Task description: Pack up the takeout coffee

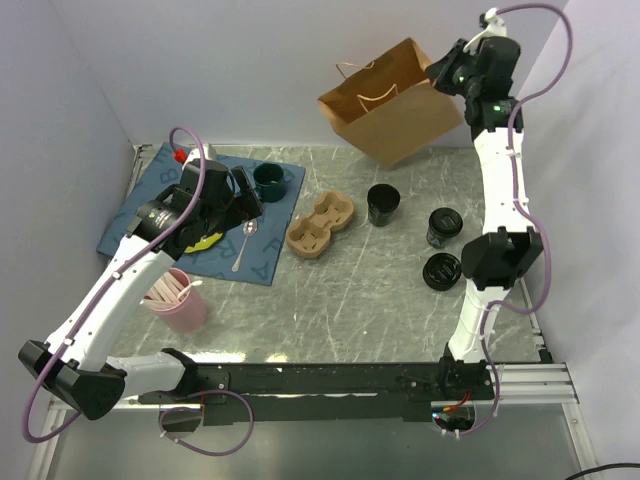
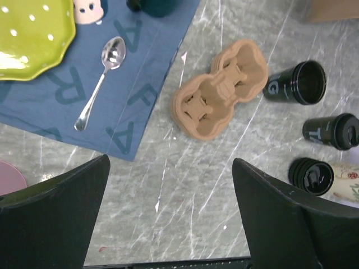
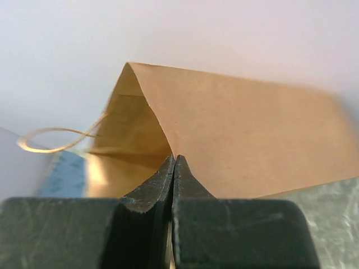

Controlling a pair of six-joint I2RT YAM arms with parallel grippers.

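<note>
My left hand (image 2: 170, 168) gapes wide over the counter (image 2: 185, 224); I see the cardboard cup carrier (image 2: 220, 89) just beside the blue placemat (image 2: 140, 95).

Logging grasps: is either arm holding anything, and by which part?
The right gripper pinches the paper bag by the edge at its open mouth; the left gripper has its fingers apart, holding nothing.

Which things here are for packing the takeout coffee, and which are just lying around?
Job: black lidded paper cup, brown paper bag pinched by right claw.
Lying about: dark green ceramic mug, metal spoon, pink cup of straws, lime plate.
</note>
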